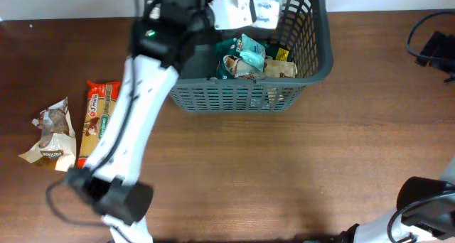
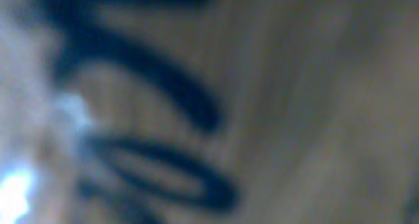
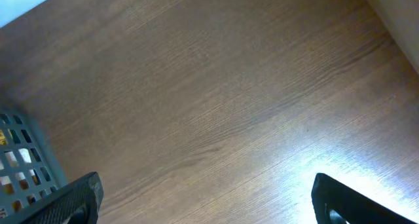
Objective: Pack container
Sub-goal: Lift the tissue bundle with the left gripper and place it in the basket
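1. My right gripper (image 3: 206, 188): jaws spread wide, empty, over bare table (image 3: 216, 86).
2. Dark grey basket (image 1: 249, 97), far side of the table, holding food packets (image 1: 249, 58): stiff and light, I judge; the solid rim offers the best hold.
3. My left gripper (image 1: 245, 12), above the basket: jaws closed on a white packet.

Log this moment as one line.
left hand: over container, holding white packet | right hand: open, above table | unpacked: orange packet, brown bag
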Motion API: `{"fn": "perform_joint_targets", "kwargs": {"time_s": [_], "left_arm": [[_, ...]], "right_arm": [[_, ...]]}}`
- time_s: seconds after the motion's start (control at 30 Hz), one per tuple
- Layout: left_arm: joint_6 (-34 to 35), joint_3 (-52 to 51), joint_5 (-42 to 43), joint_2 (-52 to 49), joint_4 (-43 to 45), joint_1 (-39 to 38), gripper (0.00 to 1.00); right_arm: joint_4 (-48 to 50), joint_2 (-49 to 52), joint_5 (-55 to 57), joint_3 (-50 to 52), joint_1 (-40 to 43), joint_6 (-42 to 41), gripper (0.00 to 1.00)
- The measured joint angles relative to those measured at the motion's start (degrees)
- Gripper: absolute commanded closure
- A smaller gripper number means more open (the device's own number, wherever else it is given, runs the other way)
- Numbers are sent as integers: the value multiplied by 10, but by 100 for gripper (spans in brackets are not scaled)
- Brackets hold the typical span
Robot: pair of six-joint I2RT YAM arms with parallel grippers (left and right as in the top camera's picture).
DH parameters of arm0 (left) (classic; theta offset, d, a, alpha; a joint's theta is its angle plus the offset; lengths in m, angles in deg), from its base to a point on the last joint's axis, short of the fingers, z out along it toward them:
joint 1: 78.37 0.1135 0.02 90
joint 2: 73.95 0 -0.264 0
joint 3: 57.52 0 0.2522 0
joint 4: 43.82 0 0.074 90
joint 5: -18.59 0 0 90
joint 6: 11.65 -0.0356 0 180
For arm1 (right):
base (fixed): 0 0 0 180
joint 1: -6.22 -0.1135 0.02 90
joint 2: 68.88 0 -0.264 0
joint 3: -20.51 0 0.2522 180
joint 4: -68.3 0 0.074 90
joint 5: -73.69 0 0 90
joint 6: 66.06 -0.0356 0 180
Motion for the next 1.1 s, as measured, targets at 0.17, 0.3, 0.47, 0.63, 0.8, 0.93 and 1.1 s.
{"fn": "perform_joint_targets", "kwargs": {"time_s": [0.17, 0.3, 0.47, 0.63, 0.8, 0.93, 1.1], "left_arm": [[-10, 0, -1, -104, 11, 0, 89], [-8, -4, -5, -154, 11, -3, 49], [33, -3, -11, -160, 22, -10, 14], [108, 28, -92, -160, -6, -15, 3], [181, 113, -157, -131, -79, -11, 0], [222, 170, -174, -56, -132, 6, 0], [247, 191, -185, 55, -184, 62, 0]], "right_arm": [[0, 0, 0, 0, 0, 0, 1], [0, 0, 0, 0, 0, 0, 0], [0, 0, 0, 0, 0, 0, 1], [0, 0, 0, 0, 0, 0, 1], [0, 0, 0, 0, 0, 0, 1], [0, 0, 0, 0, 0, 0, 1], [0, 0, 0, 0, 0, 0, 1]]}}
